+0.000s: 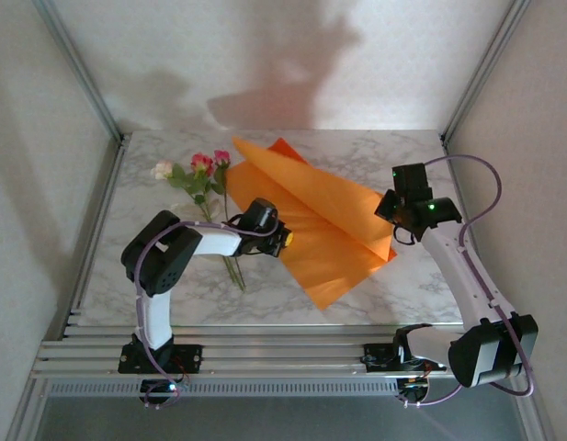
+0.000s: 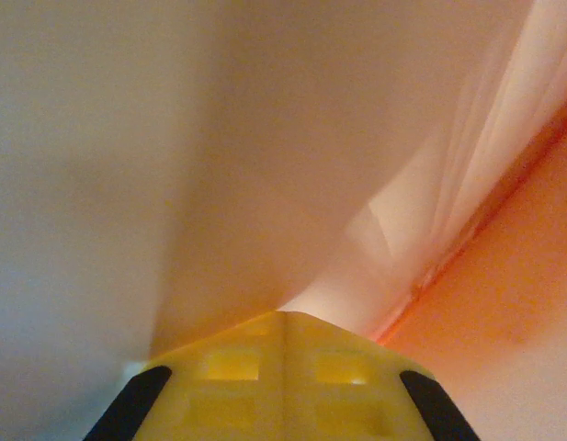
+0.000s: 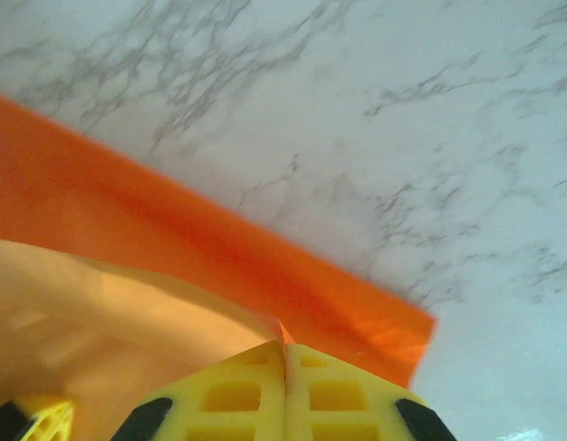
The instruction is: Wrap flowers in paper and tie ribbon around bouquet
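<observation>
Now the right end effector (image 3: pixel 285 347) pinches the paper (image 3: pixel 173 243) edge.

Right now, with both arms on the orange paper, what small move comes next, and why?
Probably open the fold out flat. Both the left gripper and right gripper are shut on the paper, which is doubled over itself, while the flowers lie on the marble beside it, not on it.

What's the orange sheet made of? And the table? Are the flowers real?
Orange sheet: looks like thin matte paper; it folds over softly and light glows through it.
Table: marble-look top, white with grey veins, perhaps only printed.
Flowers: probably fake, fabric or plastic; too small to be sure.
</observation>
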Motion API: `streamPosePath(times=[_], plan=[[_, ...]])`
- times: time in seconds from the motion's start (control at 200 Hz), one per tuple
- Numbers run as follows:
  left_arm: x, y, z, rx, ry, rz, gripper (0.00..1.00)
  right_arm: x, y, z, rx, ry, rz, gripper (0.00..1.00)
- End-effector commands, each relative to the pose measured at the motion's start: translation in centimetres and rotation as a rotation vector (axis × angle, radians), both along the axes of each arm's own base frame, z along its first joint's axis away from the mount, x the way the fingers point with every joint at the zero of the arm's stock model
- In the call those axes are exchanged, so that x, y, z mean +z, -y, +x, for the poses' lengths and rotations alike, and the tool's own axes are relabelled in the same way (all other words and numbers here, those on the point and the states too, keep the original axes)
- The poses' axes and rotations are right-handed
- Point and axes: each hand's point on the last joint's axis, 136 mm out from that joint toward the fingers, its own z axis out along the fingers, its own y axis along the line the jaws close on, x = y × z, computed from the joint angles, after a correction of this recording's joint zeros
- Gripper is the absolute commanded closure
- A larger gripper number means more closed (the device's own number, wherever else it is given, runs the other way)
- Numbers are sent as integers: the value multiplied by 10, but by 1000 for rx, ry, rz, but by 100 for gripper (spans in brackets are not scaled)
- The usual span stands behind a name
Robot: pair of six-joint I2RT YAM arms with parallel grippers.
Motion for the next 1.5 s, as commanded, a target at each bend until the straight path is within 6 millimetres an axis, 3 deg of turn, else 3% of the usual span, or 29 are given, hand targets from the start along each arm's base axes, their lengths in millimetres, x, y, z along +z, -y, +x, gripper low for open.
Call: streamPosePath(times=[0.0,0.25,0.501,0.636,0.766,0.866,0.971,1.036,1.116,1.201,1.276,1.406,1.497], plan=[[-52,-69,-25,101,-162,221,100,3,26,0,-76,-15,-79,100],[-56,-106,-20,106,-170,288,100,-36,49,-13,-176,-144,-124,100],[-44,-140,-11,101,-132,362,100,-80,84,-75,-374,-306,-180,100],[-34,-143,3,37,-91,406,100,-87,96,-91,-436,-351,-232,100],[-20,-131,29,-67,-4,412,100,-62,108,-81,-466,-314,-309,44],[0,-110,52,-178,71,408,100,-35,107,-62,-436,-241,-334,35],[49,-93,63,-222,162,453,100,-4,80,-25,-286,-112,-352,40],[71,-78,54,-219,178,421,96,2,39,6,-104,-40,-298,44],[80,-52,32,-219,169,300,95,-2,-19,38,99,11,-179,47],[73,-15,5,-213,135,108,97,-29,-75,64,266,-34,-6,49],[59,12,-13,-223,88,-11,99,-61,-105,81,329,-133,69,52],[37,33,-19,-244,52,-38,100,-119,-116,103,321,-306,63,55],[20,33,-18,-256,23,-23,100,-151,-107,105,280,-421,20,56]])
